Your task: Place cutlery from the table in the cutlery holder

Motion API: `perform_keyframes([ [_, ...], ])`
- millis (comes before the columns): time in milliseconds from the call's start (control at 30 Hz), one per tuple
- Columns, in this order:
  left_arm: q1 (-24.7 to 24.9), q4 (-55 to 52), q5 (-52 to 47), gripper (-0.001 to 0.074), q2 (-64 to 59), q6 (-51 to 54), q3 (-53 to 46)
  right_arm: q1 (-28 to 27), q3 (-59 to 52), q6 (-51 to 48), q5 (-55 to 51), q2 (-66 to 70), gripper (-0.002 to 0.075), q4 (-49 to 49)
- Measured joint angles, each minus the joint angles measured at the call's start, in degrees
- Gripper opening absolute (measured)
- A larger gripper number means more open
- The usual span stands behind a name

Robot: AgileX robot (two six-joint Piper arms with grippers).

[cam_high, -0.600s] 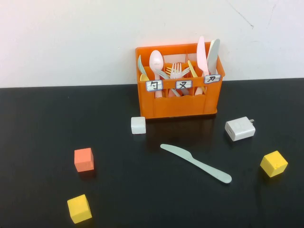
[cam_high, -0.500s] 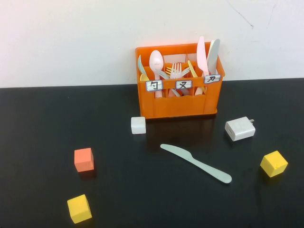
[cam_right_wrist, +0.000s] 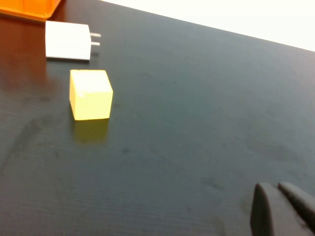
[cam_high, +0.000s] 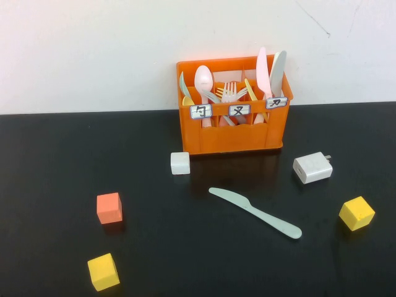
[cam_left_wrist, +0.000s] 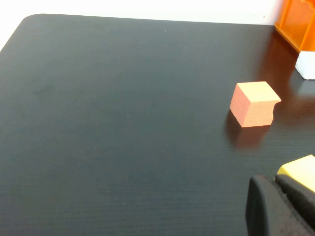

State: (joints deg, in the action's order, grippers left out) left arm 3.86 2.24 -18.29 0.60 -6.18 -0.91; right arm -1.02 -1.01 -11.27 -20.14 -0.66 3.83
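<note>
The pale grey-green knife [cam_high: 255, 212] lies flat on the black table [cam_high: 55, 161], in front of and slightly right of the orange cutlery holder [cam_high: 232, 117]. The holder stands at the back against the wall, with spoons, forks and knives upright in its three compartments, a pink knife among them. Neither gripper shows in the high view. My left gripper [cam_left_wrist: 270, 180] is shut and empty, held well above the table's left part. My right gripper [cam_right_wrist: 274, 187] is shut and empty over the table's right part. The knife is out of both wrist views.
A white cube [cam_high: 180, 163] sits by the holder's front left corner. A white charger [cam_high: 312, 167] lies to the right of the knife, with a yellow cube [cam_high: 356, 213] further right. An orange cube [cam_high: 109, 208] and another yellow cube [cam_high: 103, 271] sit at the left front.
</note>
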Motion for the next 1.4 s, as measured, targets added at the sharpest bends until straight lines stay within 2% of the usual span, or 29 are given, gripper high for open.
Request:
perform_keyframes([
  [1400,0.00,0.08,2.14,-0.0001,0.00,0.00,-0.10,0.00,-0.11,0.00,1.55,0.00,-0.0002,0.00],
])
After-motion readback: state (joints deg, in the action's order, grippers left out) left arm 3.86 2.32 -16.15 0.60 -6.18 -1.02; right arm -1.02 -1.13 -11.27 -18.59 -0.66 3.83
